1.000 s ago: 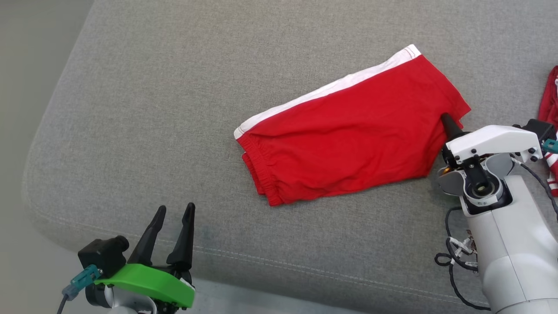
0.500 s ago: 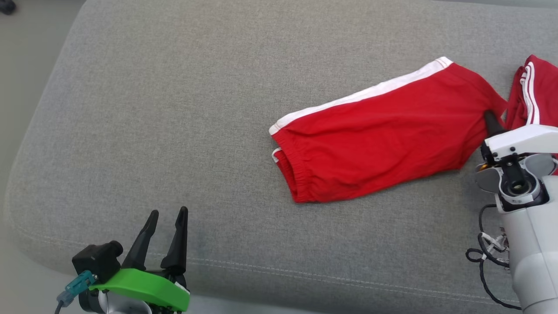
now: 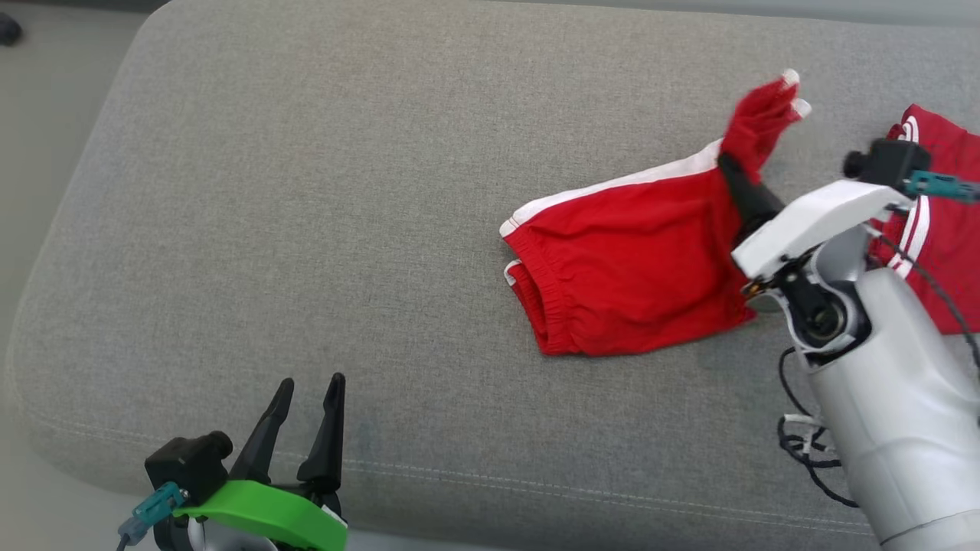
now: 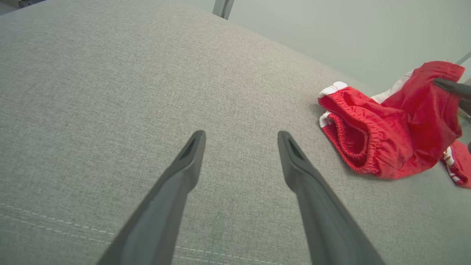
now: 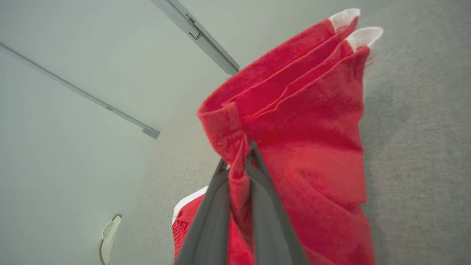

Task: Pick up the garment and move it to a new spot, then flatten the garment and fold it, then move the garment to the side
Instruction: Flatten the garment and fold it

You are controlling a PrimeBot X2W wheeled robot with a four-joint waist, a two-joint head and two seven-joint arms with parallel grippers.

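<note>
Garment (image 3: 635,260) on grey cushion (image 3: 306,191), one end pinched aloft in right gripper (image 3: 727,164); left gripper (image 3: 310,380) wide apart, empty

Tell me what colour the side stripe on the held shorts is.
White stripe on red shorts; clearest in the head view.

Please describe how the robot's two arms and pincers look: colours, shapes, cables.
Each pincer has two long, dark, tapering fingers. The left pincer has a bright green cover at its base; the right pincer has a white cover with black screws. Beside each is a black block with a teal plug. The right forearm is pale grey and rounded, with black cables looping beside it.
</note>
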